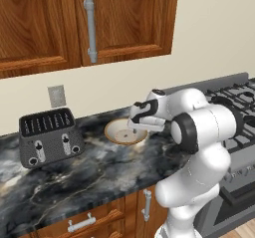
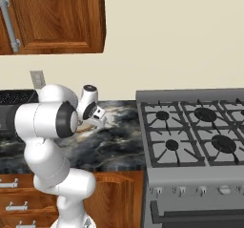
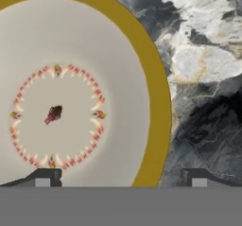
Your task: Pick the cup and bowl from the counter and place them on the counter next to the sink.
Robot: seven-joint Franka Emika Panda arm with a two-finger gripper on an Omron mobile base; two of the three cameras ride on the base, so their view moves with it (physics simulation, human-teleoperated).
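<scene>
Bowl [image 3: 85, 102] not yet gripped: jaws spread wide, rim straddled below them; nothing moved off the worktop [image 1: 99, 177].

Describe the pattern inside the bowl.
Cream bowl interior with a ring of red-orange marks around a dark red centre, mustard rim; clearest in the hand view.

Kitchen, gas stove [image 2: 198, 127], toaster [image 1: 50, 136], wooden cabinets [image 1: 84, 23]

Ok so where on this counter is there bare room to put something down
The widest bare patch of counter is the front strip, between the toaster and the cabinet edge. A smaller patch lies between the bowl and the stove. It is crowded at the bowl, where the open pincer hovers.
</scene>
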